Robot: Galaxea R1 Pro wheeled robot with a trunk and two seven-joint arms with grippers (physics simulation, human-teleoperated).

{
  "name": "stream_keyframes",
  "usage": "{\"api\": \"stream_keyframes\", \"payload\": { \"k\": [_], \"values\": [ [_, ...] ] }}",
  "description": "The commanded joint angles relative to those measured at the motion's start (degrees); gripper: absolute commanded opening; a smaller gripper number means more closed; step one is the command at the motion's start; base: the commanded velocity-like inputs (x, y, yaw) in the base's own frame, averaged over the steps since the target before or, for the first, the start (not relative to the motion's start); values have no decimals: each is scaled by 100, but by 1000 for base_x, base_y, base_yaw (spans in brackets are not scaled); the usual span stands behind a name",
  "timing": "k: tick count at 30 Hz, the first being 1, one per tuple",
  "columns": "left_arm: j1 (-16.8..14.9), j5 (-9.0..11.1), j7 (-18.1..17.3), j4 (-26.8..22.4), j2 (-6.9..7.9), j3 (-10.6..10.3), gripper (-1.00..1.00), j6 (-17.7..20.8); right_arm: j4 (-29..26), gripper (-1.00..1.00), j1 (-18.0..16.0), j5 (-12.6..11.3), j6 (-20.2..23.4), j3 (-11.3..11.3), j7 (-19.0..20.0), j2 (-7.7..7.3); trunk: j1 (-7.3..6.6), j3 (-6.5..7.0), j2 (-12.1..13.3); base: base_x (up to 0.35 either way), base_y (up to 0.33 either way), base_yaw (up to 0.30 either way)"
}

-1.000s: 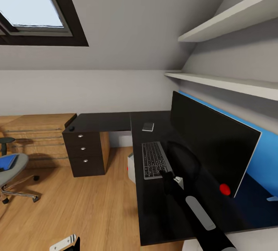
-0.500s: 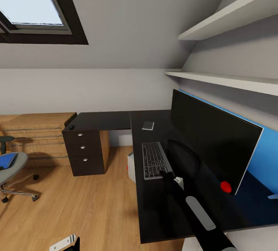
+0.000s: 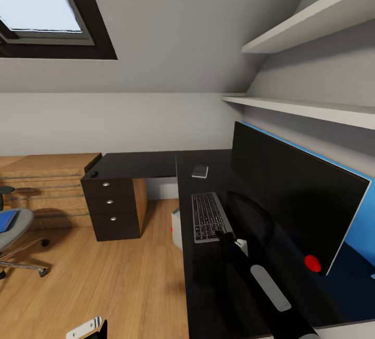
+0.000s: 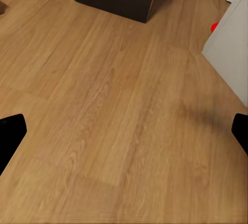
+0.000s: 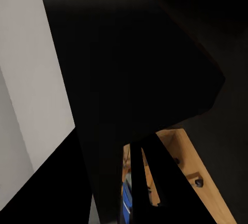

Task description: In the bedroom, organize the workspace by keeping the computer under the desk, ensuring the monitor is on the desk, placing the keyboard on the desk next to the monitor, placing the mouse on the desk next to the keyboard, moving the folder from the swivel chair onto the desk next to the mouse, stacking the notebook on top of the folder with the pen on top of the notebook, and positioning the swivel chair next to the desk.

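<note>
The black-topped desk [image 3: 140, 164] carries the wide black monitor [image 3: 281, 193] at the right and the keyboard [image 3: 207, 214] in front of it. A small black mouse [image 3: 94, 174] lies on the far left corner of the desk. The light grey computer [image 3: 177, 229] stands under the desk and also shows in the left wrist view [image 4: 230, 48]. At the left edge is the swivel chair [image 3: 13, 232] with the blue folder [image 3: 7, 220] on its seat. My right gripper [image 3: 225, 237] rests at the keyboard's near right corner. My left gripper [image 4: 124, 131] hangs open over bare floor. The notebook lies beyond the keyboard; the pen is out of view.
The small grey flat notebook [image 3: 199, 171] lies on the desk beyond the keyboard. The black drawer unit [image 3: 110, 209] holds up the desk's left wing, with a low light-wood cabinet [image 3: 47, 183] beside it. Two white wall shelves [image 3: 302, 110] hang above the monitor. Wood floor [image 3: 114, 276] spreads out on the left.
The whole view has shifted a little: the monitor looks larger and the chair and drawer unit sit further left. Both arms and the keyboard keep their places.
</note>
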Motion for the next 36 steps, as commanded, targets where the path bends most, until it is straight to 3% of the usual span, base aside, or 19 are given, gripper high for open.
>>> {"api": "stream_keyframes", "payload": {
  "k": [1, 36],
  "values": [
    [2, 56, 17, -5, 3, -10, 100, -16, 3, -100, -4, -33, 10, 2, 5, 0, 2, -5, -3, 85, 0, 0],
    [2, 56, 30, -5, 3, 11, 100, -16, -5, -100, -4, -42, 11, 2, 11, -41, 2, -5, -3, 17, -48, 0]
  ]
}}
